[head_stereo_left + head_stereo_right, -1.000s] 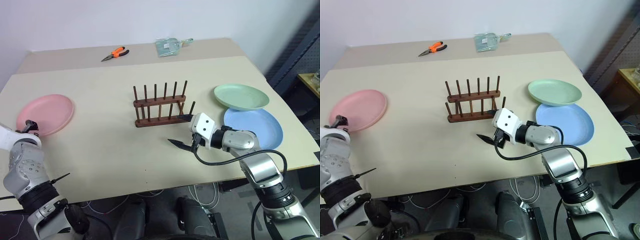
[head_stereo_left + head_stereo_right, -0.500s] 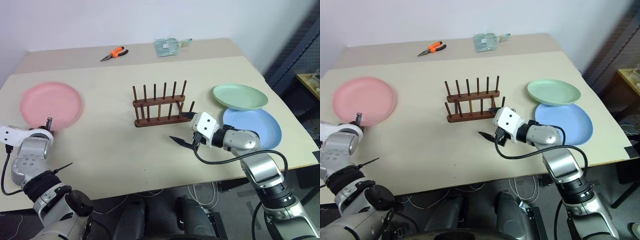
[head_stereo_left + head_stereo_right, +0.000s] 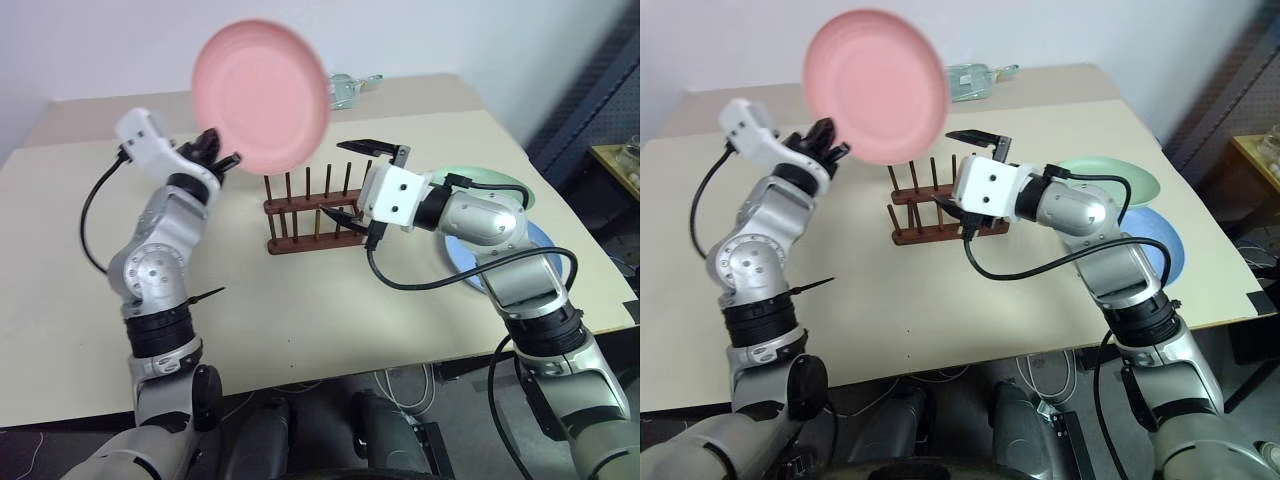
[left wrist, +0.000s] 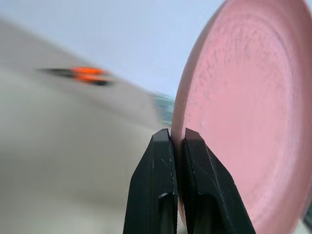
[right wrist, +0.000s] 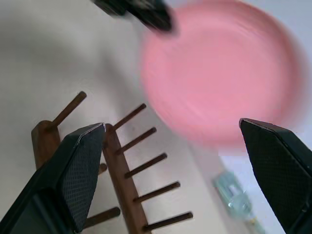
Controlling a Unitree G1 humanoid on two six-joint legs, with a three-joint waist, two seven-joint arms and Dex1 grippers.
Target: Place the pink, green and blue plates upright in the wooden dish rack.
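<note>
My left gripper [image 3: 222, 158] is shut on the rim of the pink plate [image 3: 260, 95] and holds it upright in the air, above and just left of the wooden dish rack [image 3: 310, 215]. In the left wrist view both fingers [image 4: 163, 165] pinch the pink plate's [image 4: 243, 122] edge. My right gripper [image 3: 355, 180] stands open and holds nothing. It hovers over the rack's right end, its fingers spread toward the pink plate [image 5: 219, 73]. The green plate [image 3: 1130, 180] and the blue plate [image 3: 1160, 245] lie flat at the right, partly hidden behind my right arm.
Orange pliers [image 4: 87, 74] and a clear packet [image 3: 975, 75] lie near the table's far edge. The beige table [image 3: 300, 320] has bare surface in front of the rack. Dark shelving [image 3: 600, 100] stands off the right side.
The left gripper shut on the pink plate at the table's left and swung it up and right, tipping it upright over the rack. The open right gripper rose and rolled beside the rack.
</note>
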